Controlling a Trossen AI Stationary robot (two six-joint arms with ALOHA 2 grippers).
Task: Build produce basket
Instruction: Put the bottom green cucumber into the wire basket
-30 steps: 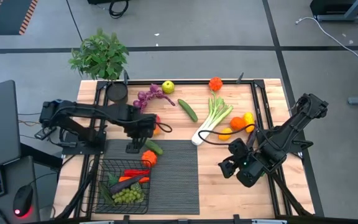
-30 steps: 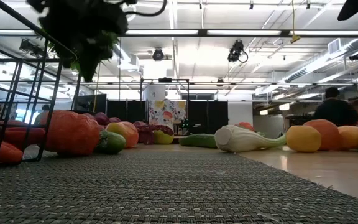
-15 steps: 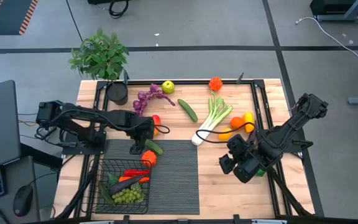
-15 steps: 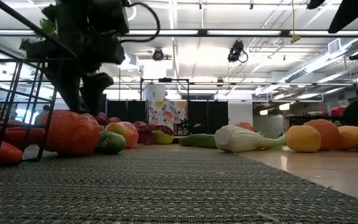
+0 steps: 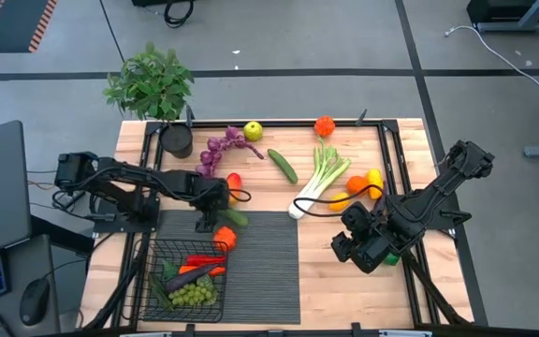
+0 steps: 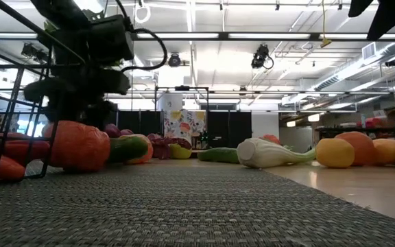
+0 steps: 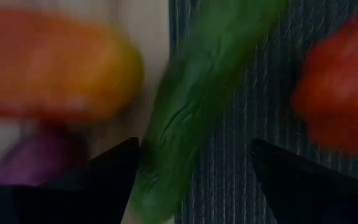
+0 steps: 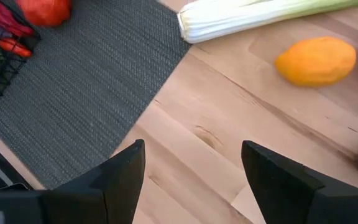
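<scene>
Wooden surface (image 5: 344,281) carries a ribbed mat (image 5: 260,267); at its left corner sits the basket (image 5: 152,290), already holding grapes and peppers. Just beyond it the left gripper (image 5: 209,217) is low, its spread fingers (image 7: 114,171) straddling a cucumber (image 7: 191,99) at the mat's edge, probably lined up to grasp it. Further right, leek (image 5: 318,180) and lemon (image 5: 373,177) wait. Right gripper (image 5: 358,251) hovers idle, its fingers parted and empty.
</scene>
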